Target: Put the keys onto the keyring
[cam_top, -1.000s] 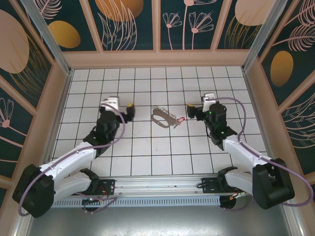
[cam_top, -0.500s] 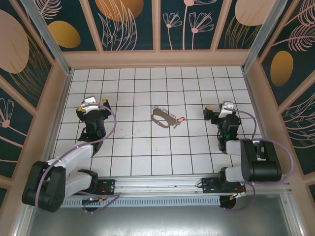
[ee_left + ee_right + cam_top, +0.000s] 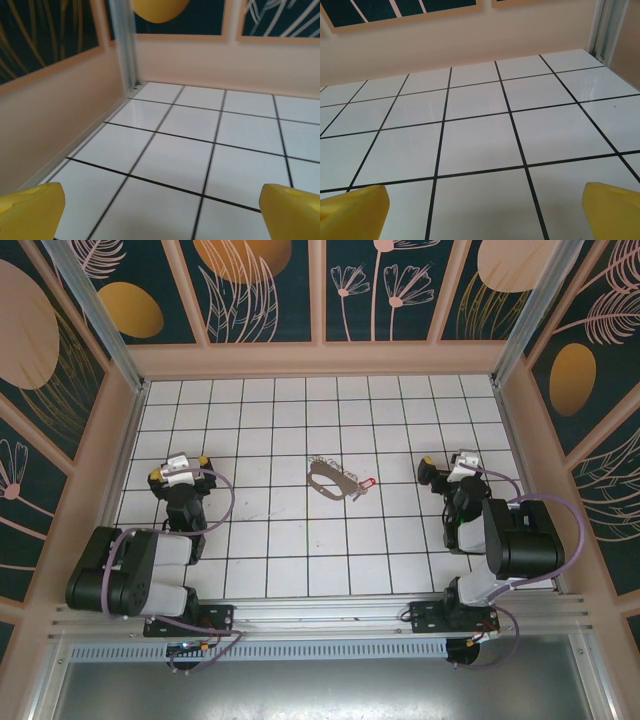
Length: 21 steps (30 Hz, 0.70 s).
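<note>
Red-headed key is lying mid-table, just beside the right end of your keyring. Your left gripper and right gripper are sitting well apart from both, one on each side, jaws gaping wide and gripping nothing.

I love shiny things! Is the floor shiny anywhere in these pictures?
Left wrist view: the floor gleams near the metal post. Right wrist view: it shines brightest on the right side. Top view: the light is even, with no strong glare, and the red key looks tiny but clear.
</note>
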Each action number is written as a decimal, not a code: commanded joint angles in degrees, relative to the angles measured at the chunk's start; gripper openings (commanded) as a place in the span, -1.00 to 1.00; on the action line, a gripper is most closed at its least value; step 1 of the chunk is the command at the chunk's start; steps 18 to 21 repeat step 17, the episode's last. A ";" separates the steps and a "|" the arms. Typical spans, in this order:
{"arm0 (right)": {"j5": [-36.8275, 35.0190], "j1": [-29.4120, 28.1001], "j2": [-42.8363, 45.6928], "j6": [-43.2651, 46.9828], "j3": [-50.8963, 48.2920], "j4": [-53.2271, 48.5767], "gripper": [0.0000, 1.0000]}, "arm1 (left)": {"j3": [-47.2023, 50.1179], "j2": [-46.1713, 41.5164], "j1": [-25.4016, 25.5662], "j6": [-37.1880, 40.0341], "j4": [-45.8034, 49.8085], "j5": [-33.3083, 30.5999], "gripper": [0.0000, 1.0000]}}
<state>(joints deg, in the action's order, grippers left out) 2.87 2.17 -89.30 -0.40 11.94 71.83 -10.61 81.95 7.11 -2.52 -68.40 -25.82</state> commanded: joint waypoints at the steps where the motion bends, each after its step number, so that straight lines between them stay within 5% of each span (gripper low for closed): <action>1: -2.06 -0.44 0.08 -0.31 0.48 3.66 0.98 | -0.59 1.69 -1.10 0.33 -6.66 5.39 0.98; 6: -3.08 -1.09 0.00 0.18 0.19 4.29 0.98 | -0.29 6.63 -2.88 -1.10 -12.90 7.08 0.98; 7: -3.32 -1.26 0.02 0.27 0.01 4.53 0.98 | -1.38 4.94 -3.04 -1.64 -7.41 7.44 0.98; 21: -1.42 -0.26 0.05 -0.28 0.63 3.43 0.98 | -1.61 5.41 -3.51 -1.85 -7.61 8.06 0.98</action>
